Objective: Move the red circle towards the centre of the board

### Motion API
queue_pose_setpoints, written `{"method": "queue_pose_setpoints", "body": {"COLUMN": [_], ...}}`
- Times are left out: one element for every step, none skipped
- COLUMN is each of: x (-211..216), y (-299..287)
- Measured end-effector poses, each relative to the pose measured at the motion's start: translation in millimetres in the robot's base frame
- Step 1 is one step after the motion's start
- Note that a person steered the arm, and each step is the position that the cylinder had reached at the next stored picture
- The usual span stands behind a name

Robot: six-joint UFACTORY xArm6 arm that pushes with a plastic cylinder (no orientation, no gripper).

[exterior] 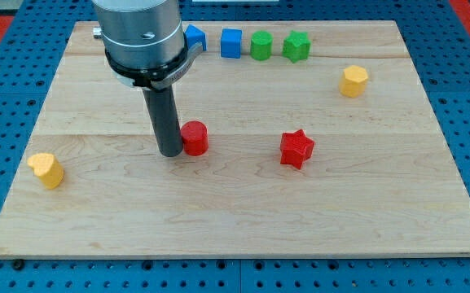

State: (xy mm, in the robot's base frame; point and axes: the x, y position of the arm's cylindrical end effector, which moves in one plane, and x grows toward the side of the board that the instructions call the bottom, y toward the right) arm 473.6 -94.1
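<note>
The red circle point(195, 137) is a short red cylinder standing on the wooden board point(235, 203), a little left of the board's middle. My tip point(171, 152) is the lower end of the dark rod and rests on the board right against the red circle's left side. The rod rises to the arm's grey metal end at the view's top left.
A red star point(296, 149) lies right of the red circle. Along the top edge stand a blue block point(195, 37) partly hidden by the arm, a blue cube point(231, 42), a green cylinder point(261, 45) and a green star point(296, 46). A yellow hexagon point(353, 81) sits top right, a yellow heart point(46, 170) at the left.
</note>
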Motion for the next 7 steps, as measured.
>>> {"method": "queue_pose_setpoints", "body": {"x": [0, -3, -26, -44, -33, -25, -25], "y": [-15, -23, -17, 16, 16, 16, 23]}}
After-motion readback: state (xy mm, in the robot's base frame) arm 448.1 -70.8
